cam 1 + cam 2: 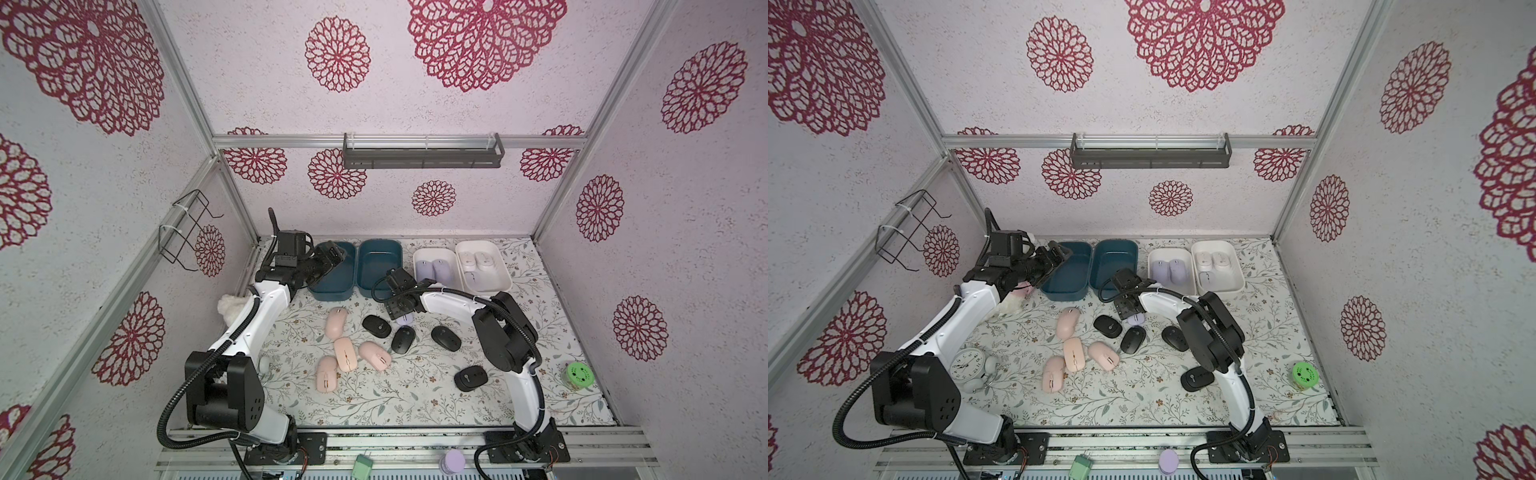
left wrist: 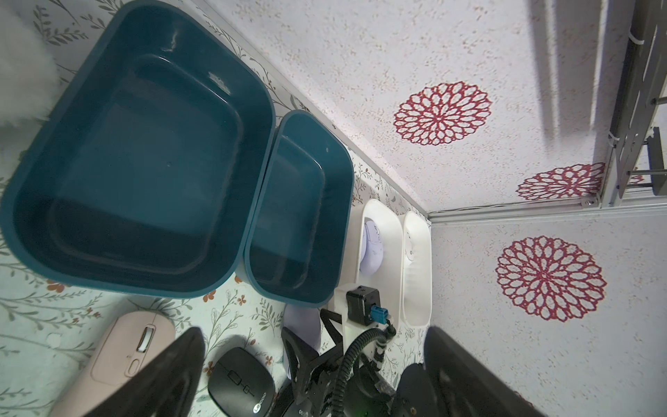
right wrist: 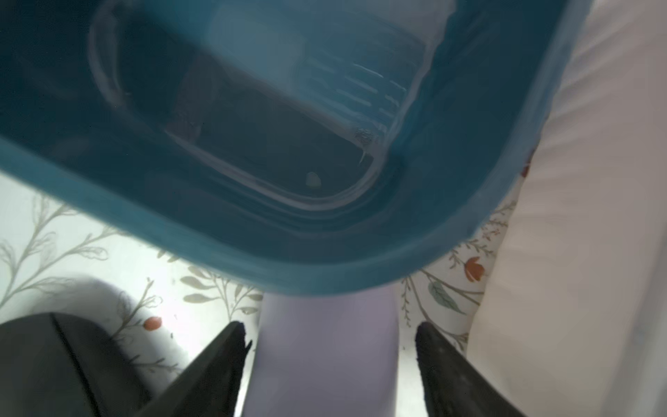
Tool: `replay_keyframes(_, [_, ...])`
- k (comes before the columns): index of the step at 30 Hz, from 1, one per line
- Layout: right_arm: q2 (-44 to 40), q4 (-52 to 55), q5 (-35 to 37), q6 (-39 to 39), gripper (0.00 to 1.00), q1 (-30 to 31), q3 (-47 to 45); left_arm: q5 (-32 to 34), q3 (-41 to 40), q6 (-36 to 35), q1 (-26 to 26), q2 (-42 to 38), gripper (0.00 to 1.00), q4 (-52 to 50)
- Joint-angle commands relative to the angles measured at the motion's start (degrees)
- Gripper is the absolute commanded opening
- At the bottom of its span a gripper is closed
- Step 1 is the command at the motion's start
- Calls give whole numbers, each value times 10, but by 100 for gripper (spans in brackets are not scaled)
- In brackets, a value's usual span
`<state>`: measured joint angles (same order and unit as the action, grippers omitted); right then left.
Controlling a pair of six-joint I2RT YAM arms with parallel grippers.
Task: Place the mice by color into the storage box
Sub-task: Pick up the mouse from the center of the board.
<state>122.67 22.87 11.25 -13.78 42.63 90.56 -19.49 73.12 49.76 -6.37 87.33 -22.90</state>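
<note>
Hovering over the first teal box (image 1: pixel 328 296), immediately left of the second teal box (image 1: pixel 380 270), with the left tool (image 1: pixel 332 254) spread fully and holding nothing; probably parked there to keep out of the way. Both teal boxes bare inside, so pink and black sorting not yet begun. On the bench (image 1: pixel 415 399), in front and slightly left of the second teal box, four peach-pink mice (image 1: pixel 345 353) lying loose; directly in front and trailing rightward, four black mice (image 1: pixel 403 339). Just in front of its right corner, one lavender mouse (image 1: pixel 1136 319), straddled by the right tool (image 3: pixel 327 335): partly open, a gap showing at each side, not yet gripping, seemingly lined up for a sideways pinch. Right of the second teal box, the first white box (image 1: pixel 434 250) with two stored lavender mice (image 1: pixel 424 270), the likely destination; beyond it, the second white box (image 1: pixel 490 286) with white mice (image 1: pixel 484 257).
</note>
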Motion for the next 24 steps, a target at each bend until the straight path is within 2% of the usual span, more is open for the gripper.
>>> replay_keyframes(1, [-4,-9,-15,-18,72,-2,-3,-4,-7,6,0,-5,97,19])
replay_keyframes(7, [-13,-10,-14,-18,65,-2,-11,-7,-8,7,0,-6,97,20])
replay_keyframes(24, [-133,-14,-1,-4,60,9,-42,-14,-9,8,-4,-8,97,25])
